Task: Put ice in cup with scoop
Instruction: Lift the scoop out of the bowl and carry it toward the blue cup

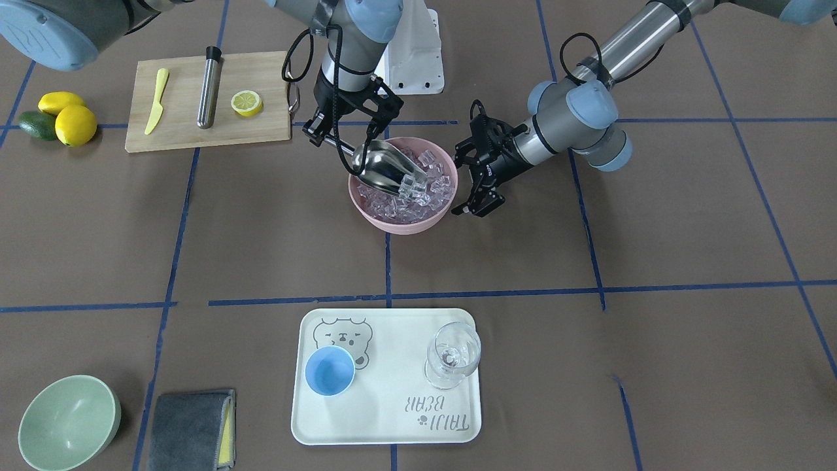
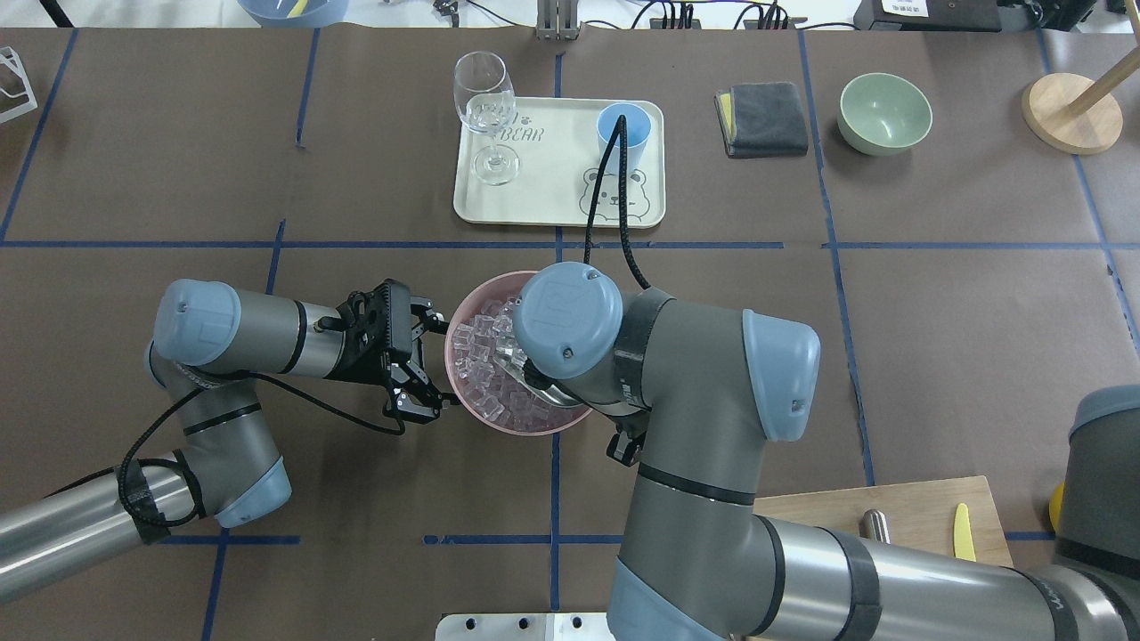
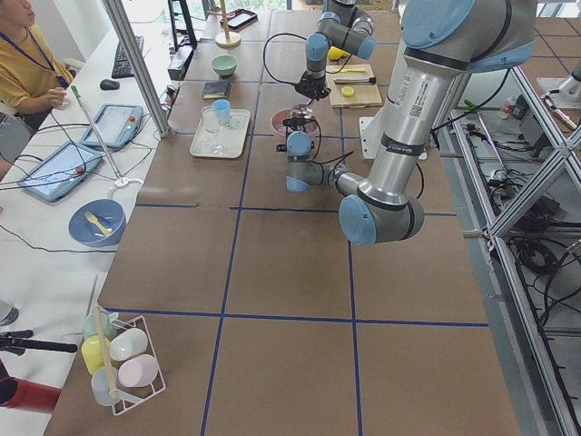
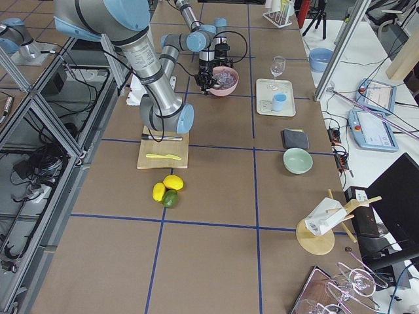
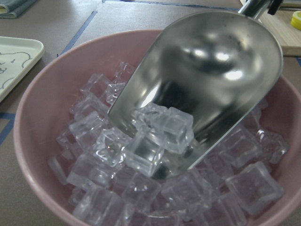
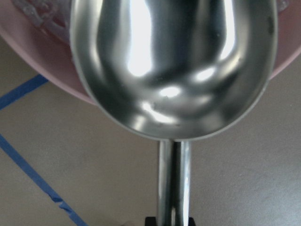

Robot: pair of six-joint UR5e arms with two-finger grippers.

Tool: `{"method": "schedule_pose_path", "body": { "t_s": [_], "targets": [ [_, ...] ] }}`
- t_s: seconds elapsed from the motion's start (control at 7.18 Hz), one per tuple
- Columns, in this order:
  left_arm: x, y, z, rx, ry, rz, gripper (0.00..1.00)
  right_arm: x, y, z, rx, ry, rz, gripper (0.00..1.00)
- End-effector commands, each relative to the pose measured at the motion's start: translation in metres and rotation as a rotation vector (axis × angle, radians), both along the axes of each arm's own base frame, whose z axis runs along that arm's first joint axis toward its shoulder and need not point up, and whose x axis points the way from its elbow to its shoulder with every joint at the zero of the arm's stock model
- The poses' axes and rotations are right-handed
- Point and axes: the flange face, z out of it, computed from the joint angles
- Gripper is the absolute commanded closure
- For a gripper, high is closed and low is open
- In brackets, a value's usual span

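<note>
The steel scoop (image 1: 382,170) is tilted tip-down into the ice (image 1: 418,196) in a pink bowl (image 1: 392,226). A few cubes lie in the scoop's mouth in the left wrist view (image 5: 164,132). My right gripper (image 1: 320,134) is shut on the scoop's rod handle, just outside the bowl's rim. My left gripper (image 1: 461,183) is open and empty, close beside the bowl's other side. The light-blue cup (image 1: 330,371) stands upright and empty on a cream tray (image 1: 392,418), well away from the bowl. In the overhead view my right arm hides the scoop.
A clear goblet (image 1: 452,356) stands on the same tray, beside the cup. A pale-green bowl (image 1: 68,422) and a grey cloth (image 1: 191,428) lie off to one side of the tray. A wooden board (image 1: 183,134) holds a steel cylinder, a yellow knife and a lemon half.
</note>
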Motion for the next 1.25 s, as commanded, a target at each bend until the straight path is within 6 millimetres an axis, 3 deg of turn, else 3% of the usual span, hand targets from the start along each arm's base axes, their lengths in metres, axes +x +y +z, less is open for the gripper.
{"method": "schedule_pose_path", "body": {
  "t_s": [0.0, 0.28, 0.56, 0.84, 0.98, 1.11],
  "targets": [
    [0.0, 0.0, 0.0, 0.0, 0.0, 0.0, 0.01, 0.026, -0.003, -0.013, 0.018, -0.069, 0.031, 1.0],
    [0.0, 0.0, 0.0, 0.0, 0.0, 0.0, 0.01, 0.057, -0.021, -0.029, 0.029, -0.117, 0.076, 1.0],
    [0.0, 0.0, -0.001, 0.002, 0.001, 0.0, 0.01, 0.093, -0.057, -0.032, -0.049, -0.153, 0.136, 1.0],
    [0.0, 0.001, -0.002, 0.003, 0.003, 0.0, 0.01, 0.126, -0.104, -0.021, -0.091, -0.134, 0.225, 1.0],
    [-0.001, 0.001, -0.002, 0.002, 0.004, 0.0, 0.01, 0.14, -0.137, -0.008, -0.146, -0.117, 0.274, 1.0],
    [-0.001, 0.001, -0.001, 0.003, 0.003, 0.0, 0.01, 0.143, -0.167, 0.009, -0.188, -0.082, 0.298, 1.0]
  ]
}}
